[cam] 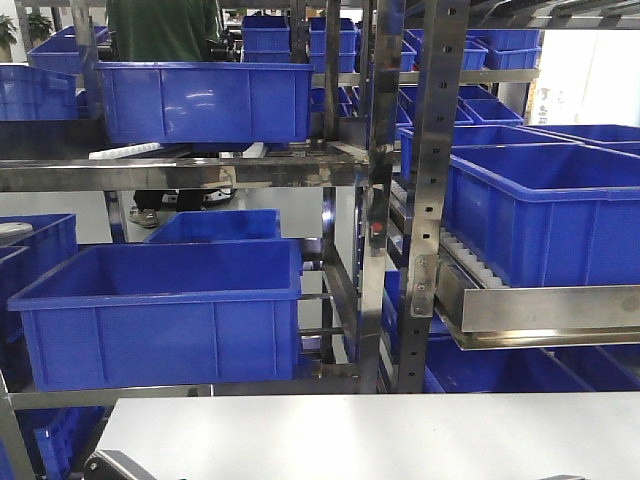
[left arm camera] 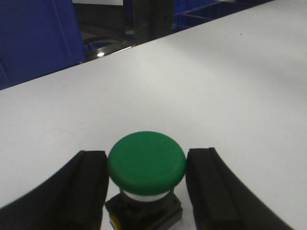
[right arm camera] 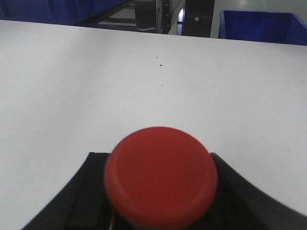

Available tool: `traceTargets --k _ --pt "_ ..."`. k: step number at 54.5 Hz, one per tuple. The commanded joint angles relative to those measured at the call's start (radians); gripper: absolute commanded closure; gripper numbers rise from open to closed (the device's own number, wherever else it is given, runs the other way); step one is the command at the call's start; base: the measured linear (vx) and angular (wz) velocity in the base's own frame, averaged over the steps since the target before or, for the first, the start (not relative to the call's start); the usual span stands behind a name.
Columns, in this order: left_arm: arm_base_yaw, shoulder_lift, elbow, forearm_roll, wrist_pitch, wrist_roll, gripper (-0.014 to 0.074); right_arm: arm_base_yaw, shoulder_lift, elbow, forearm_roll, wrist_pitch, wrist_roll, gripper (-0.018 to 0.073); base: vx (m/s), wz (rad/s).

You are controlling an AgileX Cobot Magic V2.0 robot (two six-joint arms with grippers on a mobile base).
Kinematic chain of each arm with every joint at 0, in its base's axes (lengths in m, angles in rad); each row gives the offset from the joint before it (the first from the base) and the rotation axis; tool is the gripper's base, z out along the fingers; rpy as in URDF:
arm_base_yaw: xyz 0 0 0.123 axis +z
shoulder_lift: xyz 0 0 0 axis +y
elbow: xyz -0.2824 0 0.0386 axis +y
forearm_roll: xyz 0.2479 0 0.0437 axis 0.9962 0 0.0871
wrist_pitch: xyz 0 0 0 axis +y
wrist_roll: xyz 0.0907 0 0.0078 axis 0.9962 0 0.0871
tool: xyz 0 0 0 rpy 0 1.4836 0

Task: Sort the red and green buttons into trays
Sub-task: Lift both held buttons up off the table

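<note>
Green button (left arm camera: 146,165) pinched in left tool (left arm camera: 147,155); red button (right arm camera: 160,178) gripped by right tool (right arm camera: 158,158); blue crates (cam: 160,310) behind.

One green round-capped plastic push button (left arm camera: 146,163), one red round-capped plastic push button (right arm camera: 160,175), one flat white desk (left arm camera: 230,96), and well over ten deep blue plastic crates (cam: 160,315), too crowded to count exactly.

We see a plain white desk (cam: 380,430) in the foreground, evenly lit. Behind it stand steel racks (cam: 430,150) with perforated uprights, and deep blue crates (cam: 160,310) sit on every level. Beyond the racks, a person in a green shirt (cam: 160,30) stands on a pale floor (cam: 90,215).
</note>
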Motion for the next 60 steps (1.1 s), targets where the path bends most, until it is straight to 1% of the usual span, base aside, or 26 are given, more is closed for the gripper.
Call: traceTargets --k 1,9,14,19,24,27,29,30,39,43,47,49,56,60 --pt "-0.003 -0.037 -0.018 0.006 -0.054 -0.013 0.0135 -0.006 -0.038 -0.006 0.0 -0.14 -0.002 0.0567 0.0 0.0" --pt "-0.003 -0.037 -0.018 0.006 -0.054 -0.013 0.0138 -0.006 -0.038 -0.006 0.001 -0.14 -0.002 0.0567 0.0 0.0" --pt "-0.003 -0.037 -0.018 0.006 -0.054 -0.013 0.018 -0.006 -0.038 -0.006 0.001 -0.14 -0.002 0.0567 0.0 0.0" --pt "-0.003 -0.037 -0.018 0.006 -0.054 -0.013 0.0304 -0.006 -0.038 -0.006 0.004 -0.14 -0.002 0.0567 0.0 0.0" --pt "-0.003 -0.037 -0.018 0.006 -0.054 -0.013 0.0497 -0.006 -0.038 -0.006 0.004 -0.14 -0.002 0.0567 0.0 0.0" --pt "-0.003 -0.037 -0.018 0.005 -0.063 -0.013 0.0597 -0.006 -0.038 -0.006 0.004 -0.14 -0.002 0.0567 0.0 0.0" --pt "-0.002 -0.037 -0.017 0.004 -0.079 -0.013 0.0605 -0.006 -0.038 -0.006 0.004 -0.14 -0.002 0.0567 0.0 0.0" --pt "-0.002 -0.038 -0.017 0.001 -0.144 -0.005 0.0605 -0.006 -0.038 -0.006 0.004 -0.142 -0.002 0.0567 0.0 0.0" --pt "-0.002 -0.103 -0.012 -0.012 -0.136 -0.009 0.0603 -0.006 -0.061 -0.006 -0.007 -0.151 -0.002 0.0567 0.0 0.0" --pt "-0.002 -0.166 -0.012 -0.012 -0.096 -0.01 0.0603 -0.006 -0.101 -0.006 -0.031 -0.122 0.01 0.0567 0.0 0.0" --pt "-0.002 -0.248 -0.013 -0.012 -0.024 -0.012 0.0602 -0.006 -0.156 -0.006 -0.06 -0.074 0.041 0.0567 0.0 0.0" --pt "-0.002 -0.296 -0.013 -0.012 0.015 -0.017 0.0602 -0.006 -0.201 -0.006 -0.076 -0.02 0.072 0.0567 0.0 0.0" --pt "-0.002 -0.486 -0.013 -0.012 0.257 -0.024 0.0602 -0.006 -0.363 -0.006 -0.107 0.138 0.127 0.0567 0.0 0.0" --pt "-0.002 -0.596 -0.013 -0.012 0.396 -0.048 0.0602 -0.005 -0.492 -0.006 -0.128 0.269 0.169 0.0567 0.0 0.0"
